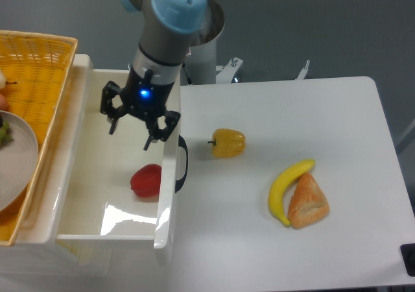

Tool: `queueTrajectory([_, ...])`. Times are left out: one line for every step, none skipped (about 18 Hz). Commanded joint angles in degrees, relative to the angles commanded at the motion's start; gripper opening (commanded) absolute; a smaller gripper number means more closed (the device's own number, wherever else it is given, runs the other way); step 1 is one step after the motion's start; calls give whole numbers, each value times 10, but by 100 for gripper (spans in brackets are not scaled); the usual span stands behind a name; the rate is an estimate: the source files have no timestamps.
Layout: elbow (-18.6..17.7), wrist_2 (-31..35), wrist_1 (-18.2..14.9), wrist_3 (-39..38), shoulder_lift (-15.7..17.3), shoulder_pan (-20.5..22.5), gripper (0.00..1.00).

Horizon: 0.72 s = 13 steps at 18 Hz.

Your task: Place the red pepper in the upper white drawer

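The red pepper (pixel 146 180) lies on the floor of the upper white drawer (pixel 97 207), close to its right wall and the dark handle (pixel 182 164). My gripper (pixel 132 133) hangs open above the drawer, up and slightly left of the pepper, with nothing between its fingers. A blue light glows on its wrist.
A yellow pepper (pixel 227 143) lies on the white table just right of the drawer. A banana (pixel 287 182) and a piece of bread (pixel 307 202) lie further right. A yellow woven basket (pixel 29 84) holding a grey plate (pixel 14 159) sits left of the drawer.
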Motion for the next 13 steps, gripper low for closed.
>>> queueTrajectory([1, -1, 0, 7, 0, 8, 82])
queueTrajectory([1, -1, 0, 20, -1, 18, 98])
queueTrajectory([1, -2, 0, 32, -1, 25, 100])
queueTrajectory([1, -1, 1, 34, -3, 29, 100])
queueTrajectory([2, 0, 2, 35, -3, 34, 100])
queueTrajectory([3, -1, 9, 38, -4, 41, 100])
queueTrajectory([4, 0, 17, 47, -4, 47, 100])
queueTrajectory([4, 0, 27, 61, -6, 52, 100])
queueTrajectory([3, 1, 33, 76, -8, 60, 100])
queueTrajectory([1, 2, 35, 90, -8, 66, 100])
queueTrajectory([0, 4, 37, 106, -10, 69, 100])
queueTrajectory([0, 10, 38, 123, -10, 72, 100])
queueTrajectory([-3, 23, 38, 142, -11, 77, 100])
